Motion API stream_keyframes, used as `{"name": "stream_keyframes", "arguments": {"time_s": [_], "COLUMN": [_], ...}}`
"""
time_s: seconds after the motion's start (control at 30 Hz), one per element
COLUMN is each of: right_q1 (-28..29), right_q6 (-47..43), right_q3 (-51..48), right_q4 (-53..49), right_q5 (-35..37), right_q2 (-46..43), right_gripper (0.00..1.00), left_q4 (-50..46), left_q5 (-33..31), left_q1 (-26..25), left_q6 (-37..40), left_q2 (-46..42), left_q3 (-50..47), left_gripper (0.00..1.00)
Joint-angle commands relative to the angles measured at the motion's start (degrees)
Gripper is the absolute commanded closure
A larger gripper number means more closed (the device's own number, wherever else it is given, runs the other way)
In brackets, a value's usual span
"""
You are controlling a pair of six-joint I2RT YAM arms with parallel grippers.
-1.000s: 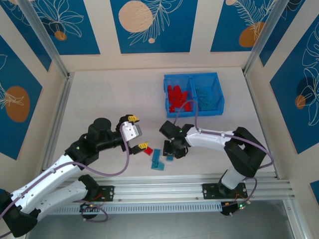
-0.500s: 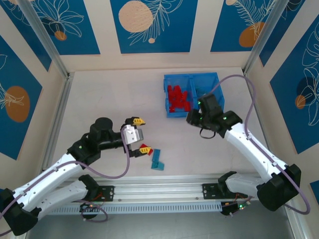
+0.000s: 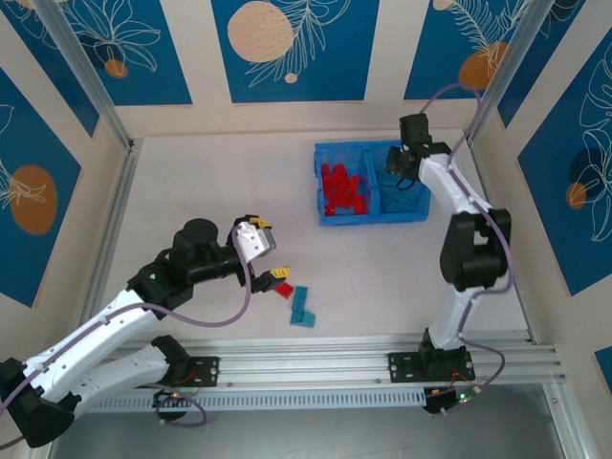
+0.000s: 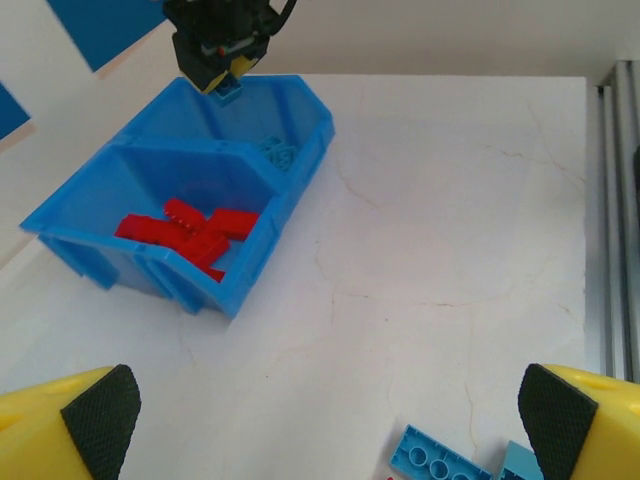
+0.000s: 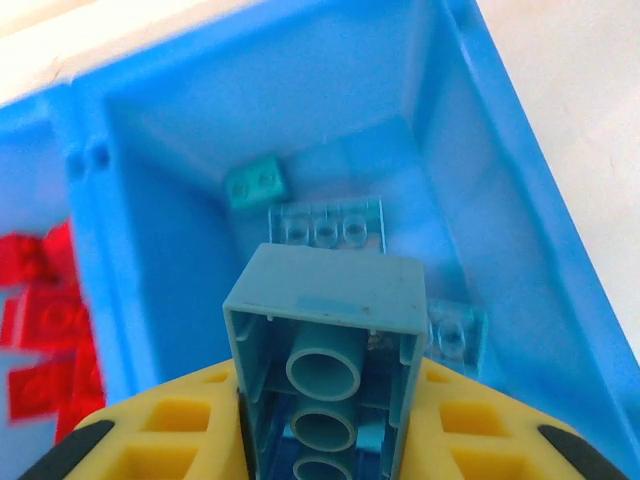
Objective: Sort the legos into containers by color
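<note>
Right gripper [image 5: 325, 400] — clamped on light-blue lego [image 5: 325, 300] over right compartment [image 5: 450, 120]; left gripper [image 3: 268, 249] agape. Risk — skewed release bounces it among red legos [image 5: 40, 330].

Bright, even overhead light; faint shadow beside translucent blue plastic bin [image 4: 290, 150] on pale marbled counter [image 4: 450, 220]; wrist-view corners slightly blurred.

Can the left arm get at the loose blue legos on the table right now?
Probably yes. The left gripper hangs open just beside the blue legos, with only a red lego close by, and the right gripper holds a blue brick over the bin.
</note>
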Motion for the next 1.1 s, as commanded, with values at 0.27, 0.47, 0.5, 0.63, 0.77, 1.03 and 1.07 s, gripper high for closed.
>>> {"name": "stream_keyframes", "arguments": {"time_s": [0.27, 0.47, 0.5, 0.63, 0.77, 1.03, 1.07], "right_q1": [-0.5, 0.0, 0.4, 2.0, 5.7, 17.9, 18.8], "right_q6": [-5.6, -4.2, -4.1, -4.4, -6.2, -5.6, -5.4], "right_q3": [19.7, 15.1, 13.0, 3.2, -6.7, -22.2, -23.1], "right_q4": [-10.3, -14.2, -14.3, -15.0, -15.4, -18.3, -18.7], "right_q5": [8.9, -6.6, -9.7, -26.4, -38.5, -41.5, -41.1], "right_q2": [11.2, 0.1, -2.6, -14.4, -25.6, -39.1, -39.6], "right_gripper": [0.43, 0.42, 0.42, 0.37, 0.30, 0.01, 0.01], "left_q4": [-11.1, -15.0, -15.6, -18.4, -22.0, -17.8, -16.5], "left_q5": [-17.2, -29.7, -30.7, -32.1, -27.5, -14.5, -13.4], "left_q1": [-0.6, -0.6, -0.5, -0.5, -0.6, -0.6, -0.7], "left_q6": [-16.2, -44.0, -49.1, -75.2, -89.9, -97.8, -98.3], "left_q2": [1.0, 7.4, 8.4, 13.6, 20.4, 34.9, 36.2], "left_q3": [3.6, 3.1, 2.7, 1.2, 2.0, 4.9, 5.0], "left_gripper": [0.00, 0.00, 0.00, 0.02, 0.03, 0.02, 0.02]}}
